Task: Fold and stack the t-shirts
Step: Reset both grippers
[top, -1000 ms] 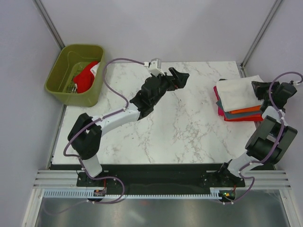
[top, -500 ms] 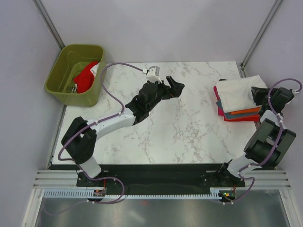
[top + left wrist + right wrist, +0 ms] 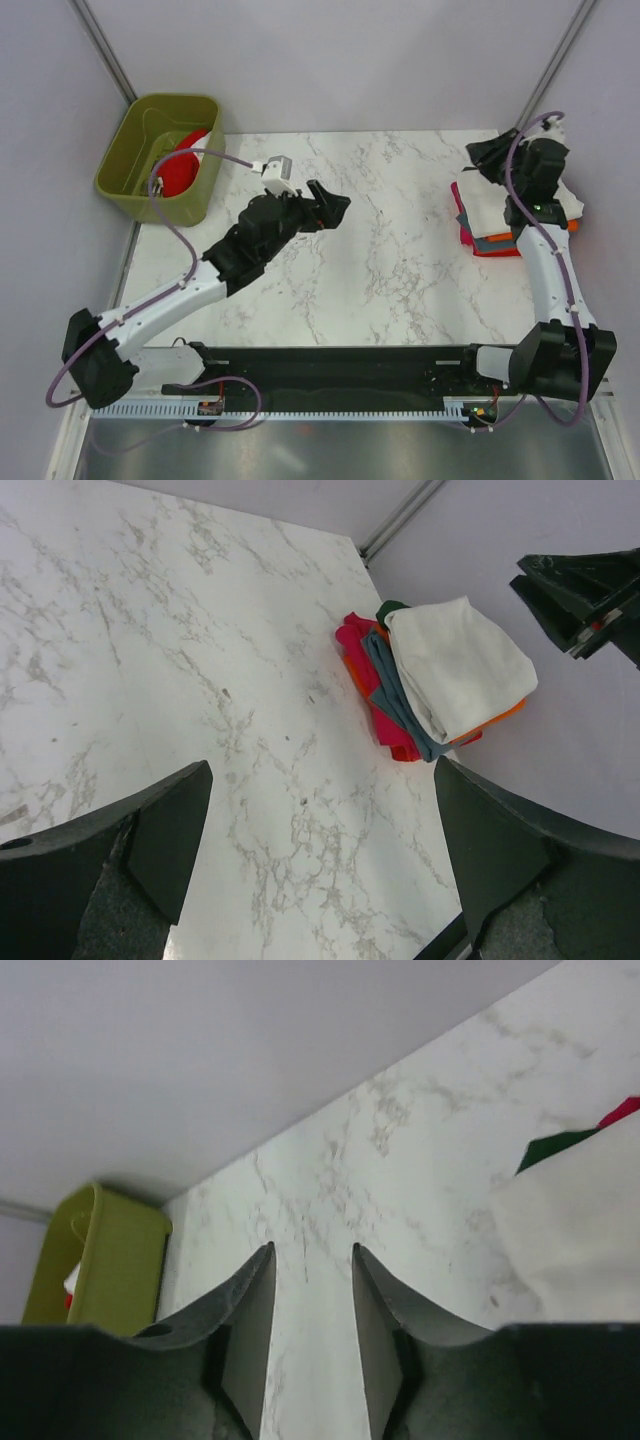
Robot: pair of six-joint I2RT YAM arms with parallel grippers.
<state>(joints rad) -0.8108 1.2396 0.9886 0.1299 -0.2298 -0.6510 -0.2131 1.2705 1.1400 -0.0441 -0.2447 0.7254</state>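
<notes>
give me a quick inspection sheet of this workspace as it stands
surface: white veined marble table
job's things: stack of folded t-shirts at the table's right edge, cream shirt on top; red shirt in the olive bin off the far left corner
clutter: nothing seen
pincers: left pincer wide open, empty, over mid-table; right pincer slightly open, empty, beside the stack
cables: purple cables looping along both arms
surroundings: grey walls, metal corner posts
</notes>
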